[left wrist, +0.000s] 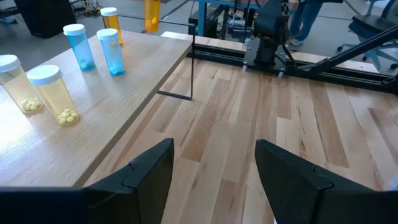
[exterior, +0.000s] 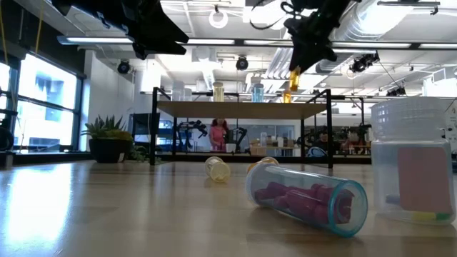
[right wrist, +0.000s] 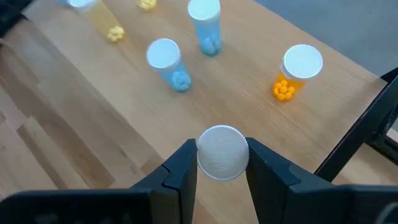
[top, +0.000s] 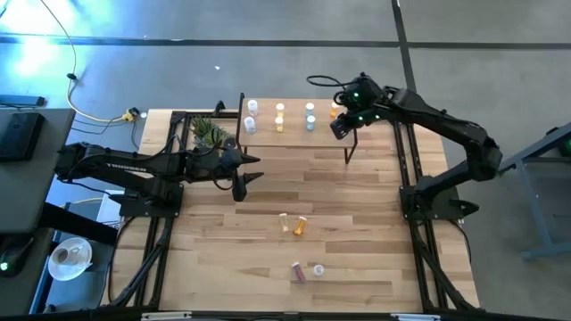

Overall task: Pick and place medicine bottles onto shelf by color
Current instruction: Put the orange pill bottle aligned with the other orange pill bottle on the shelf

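1. Grey concrete floor [top: 268, 62] surrounding the wooden table [top: 357, 259].
2. Large windows [exterior: 43, 107] letting in daylight.
3. Ceiling ducts [exterior: 400, 28] running overhead.
4. Potted plant [exterior: 107, 139] standing beside the windows.

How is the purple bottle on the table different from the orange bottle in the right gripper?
The purple bottle lies on its side on the table; the orange bottle hangs upright above the shelf. The purple one is free; the orange one is clamped in the right gripper. Both hold pills.

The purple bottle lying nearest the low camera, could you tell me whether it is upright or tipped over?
Tipped over. The purple bottle lies on its side on the table, pink-purple pills spread along its length; beside it, a clear bottle stands.
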Controlling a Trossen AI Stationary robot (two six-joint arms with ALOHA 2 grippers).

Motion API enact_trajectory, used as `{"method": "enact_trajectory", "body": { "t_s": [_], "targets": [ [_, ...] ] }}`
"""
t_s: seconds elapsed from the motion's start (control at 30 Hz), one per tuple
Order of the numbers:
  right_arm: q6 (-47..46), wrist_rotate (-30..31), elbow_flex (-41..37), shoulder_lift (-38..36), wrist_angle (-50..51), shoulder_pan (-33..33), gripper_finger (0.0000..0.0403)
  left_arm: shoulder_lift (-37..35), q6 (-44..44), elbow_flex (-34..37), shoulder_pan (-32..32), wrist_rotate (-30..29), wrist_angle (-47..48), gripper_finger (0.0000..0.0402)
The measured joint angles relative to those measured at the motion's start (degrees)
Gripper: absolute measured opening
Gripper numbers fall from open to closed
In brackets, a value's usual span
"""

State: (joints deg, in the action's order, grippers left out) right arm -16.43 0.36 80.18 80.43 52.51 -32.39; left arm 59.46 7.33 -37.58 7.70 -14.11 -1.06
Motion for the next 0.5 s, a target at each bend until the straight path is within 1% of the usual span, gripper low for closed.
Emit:
{"method": "enact_trajectory", "body": {
  "t_s": [0.23,0.5],
  "targets": [
    [0.5,-0.8,0.0,3.1,0.0,-1.4,0.0103,0.0,0.0,0.0,0.0,0.0,0.0,0.0216],
    [1.5,-0.8,0.0,5.0,0.0,-1.4,0.0103,0.0,0.0,0.0,0.0,0.0,0.0,0.0216]
  ]
}}
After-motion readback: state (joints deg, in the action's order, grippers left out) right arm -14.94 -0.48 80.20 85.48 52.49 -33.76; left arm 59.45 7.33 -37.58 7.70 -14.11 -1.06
